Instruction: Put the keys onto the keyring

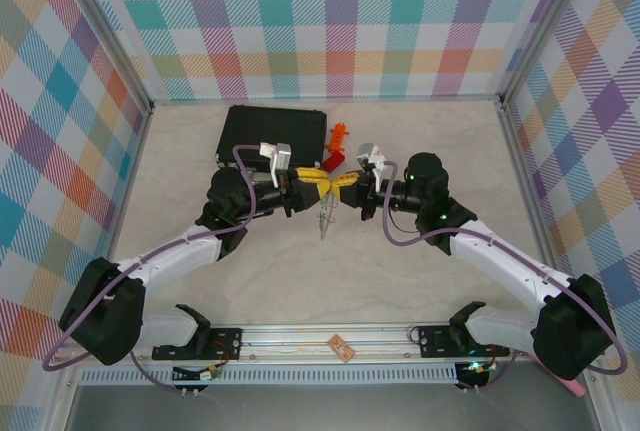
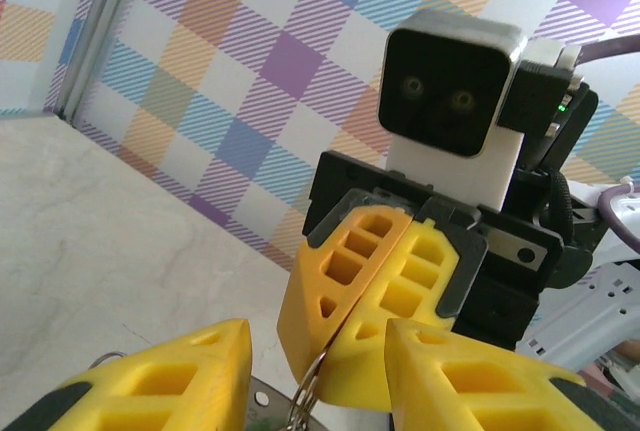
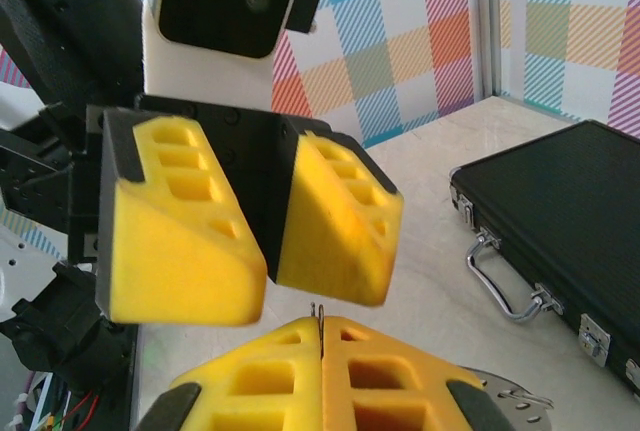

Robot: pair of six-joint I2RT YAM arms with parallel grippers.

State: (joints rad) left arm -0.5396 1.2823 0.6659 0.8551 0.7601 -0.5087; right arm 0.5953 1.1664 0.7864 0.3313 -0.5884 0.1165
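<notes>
Both grippers meet tip to tip above the table's middle. My right gripper (image 1: 343,185) (image 3: 322,323) is shut on the keyring, whose thin grey wire edge (image 3: 320,311) pokes out between its yellow pads. In the left wrist view the keyring (image 2: 306,396) hangs from those shut pads. My left gripper (image 1: 318,184) (image 2: 318,326) is open, its fingers either side of the right gripper's tips, gripping nothing. A flat grey key (image 2: 252,401) with a small hole and a speck of green sits beside the ring. From above, ring and keys (image 1: 325,217) dangle edge on.
A black rectangular case (image 1: 272,133) (image 3: 565,216) with a metal handle lies at the back left. Red and orange plastic pieces (image 1: 337,143) lie beside it. Flat grey metal (image 3: 510,399) shows behind my right finger. Checked walls enclose the table.
</notes>
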